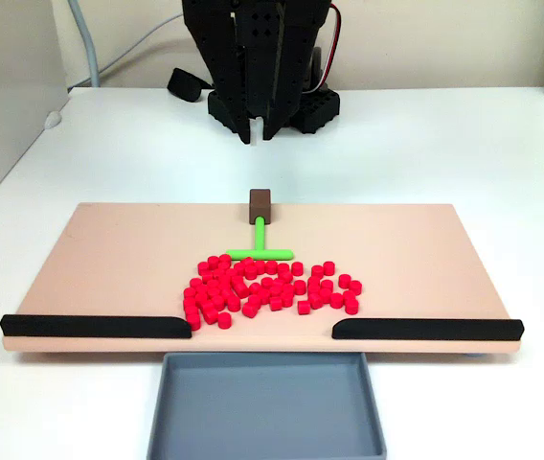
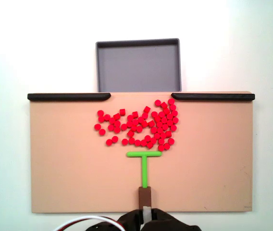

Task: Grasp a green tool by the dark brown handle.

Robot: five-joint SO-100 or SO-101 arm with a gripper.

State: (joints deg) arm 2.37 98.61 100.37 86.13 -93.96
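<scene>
In the fixed view that faces the arm, a grey tray (image 1: 267, 407) sits nearest, at the bottom centre of the frame, on the white bench (image 1: 502, 153). Just behind it lies a tan board (image 1: 109, 259), with two long black strips along its near edge, one at the lower left (image 1: 95, 326) and one at the lower right (image 1: 427, 330), leaving a gap between them in front of the tray. Past that gap a heap of red pellets (image 1: 272, 290) is spread over the middle of the board.

The green tool (image 1: 260, 243) lies flat just beyond the heap, its crossbar touching or almost touching the farthest pellets and its stem pointing away toward the arm. The dark brown handle (image 1: 260, 202) caps the far end of the stem, at the far edge of the board, centre of the frame. Nothing stands between the handle and the arm; the pellets are all on the crossbar's side.

At the top centre hangs the black arm, and its jaws (image 1: 257, 136) point down over bare bench, behind the handle and apart from it. They hold nothing and are fully shut. In the fixed view from above, the handle (image 2: 145, 197) is at the bottom centre, with the arm's tips just below it at the frame's lower edge.
</scene>
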